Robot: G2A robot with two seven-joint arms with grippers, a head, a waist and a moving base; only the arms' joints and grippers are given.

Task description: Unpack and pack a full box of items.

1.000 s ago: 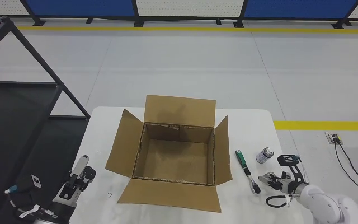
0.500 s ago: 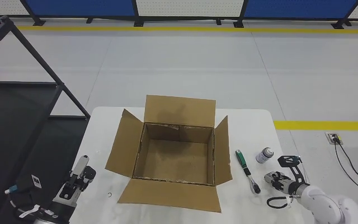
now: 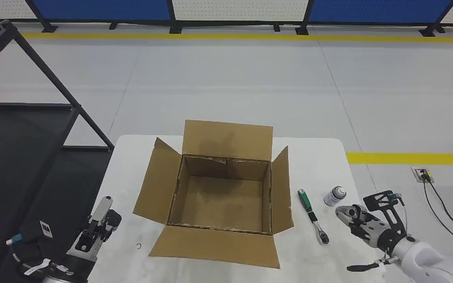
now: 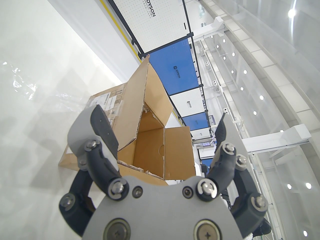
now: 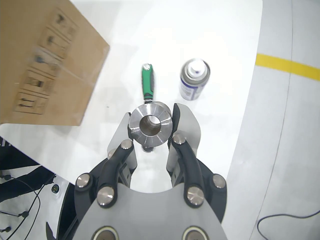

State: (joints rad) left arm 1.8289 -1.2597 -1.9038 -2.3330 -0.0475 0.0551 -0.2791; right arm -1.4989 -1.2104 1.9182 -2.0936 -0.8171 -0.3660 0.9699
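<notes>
The open cardboard box [image 3: 223,194] stands in the middle of the white table [image 3: 311,156], empty inside. To its right lie a green-handled ratchet wrench [image 3: 312,216] and an upright spray can [image 3: 335,196]. My right gripper [image 5: 150,119] is shut on a shiny metal ring [image 5: 150,126], held above the ratchet [image 5: 147,81] with the spray can [image 5: 193,81] beside it. In the top view this gripper [image 3: 350,215] hangs near the table's front right corner. My left gripper [image 4: 160,123] is open and holds nothing, facing the box [image 4: 150,131] from the table's front left edge [image 3: 105,209].
The box's four flaps are folded outward; the right flap [image 5: 42,58] reaches close to the ratchet. A black frame [image 3: 49,92] stands left of the table. Bare tabletop lies in front of the box and along its left side.
My right gripper has risen off the table with the metal ring in it and its arm has swung to the right. The left arm, box, ratchet and can have stayed put.
</notes>
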